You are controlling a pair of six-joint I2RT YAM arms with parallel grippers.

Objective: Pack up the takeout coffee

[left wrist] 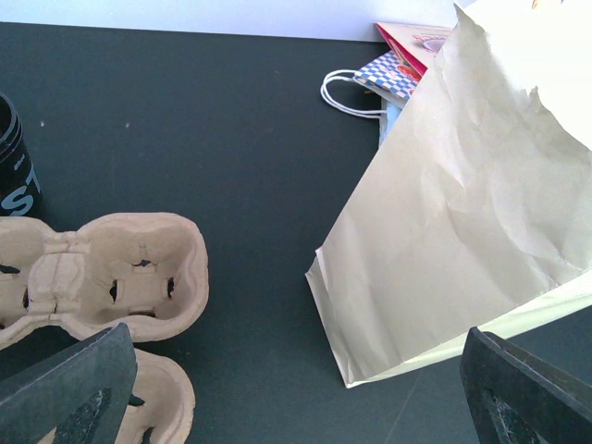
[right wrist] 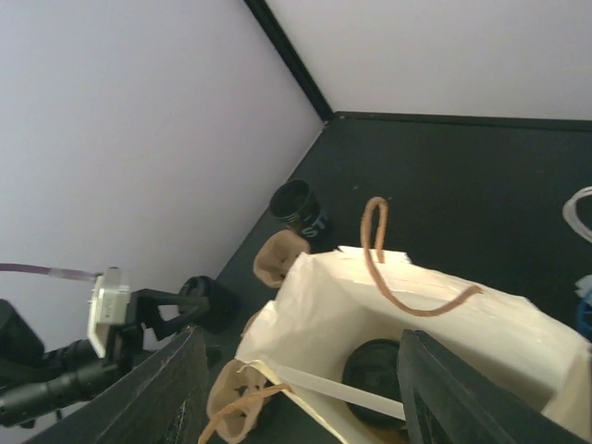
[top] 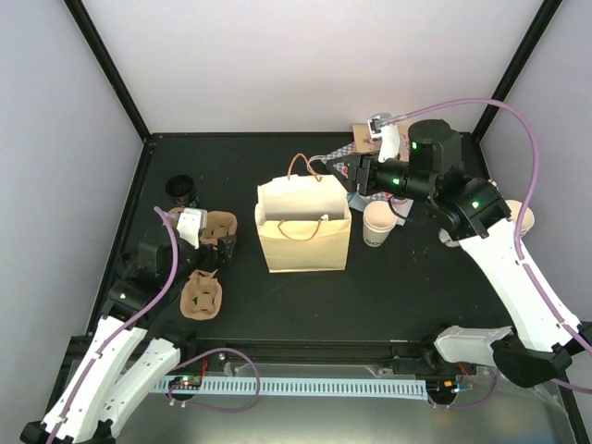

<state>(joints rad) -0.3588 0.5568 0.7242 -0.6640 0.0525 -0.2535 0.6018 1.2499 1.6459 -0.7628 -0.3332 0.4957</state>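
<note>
Cardboard carriers, black cup, lidless cream cup.

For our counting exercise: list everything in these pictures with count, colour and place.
paper bag: one, tan, table centre
takeout coffee: one, black lid showing, inside the paper bag
cup carriers: two, brown, left of the bag
black cup: one, far left
lidless cup: at least one, cream, right of the bag
patterned bags: count unclear, red and blue, behind the bag
left gripper: one, black, open, by the carriers
right gripper: one, black, open, above the bag
</note>
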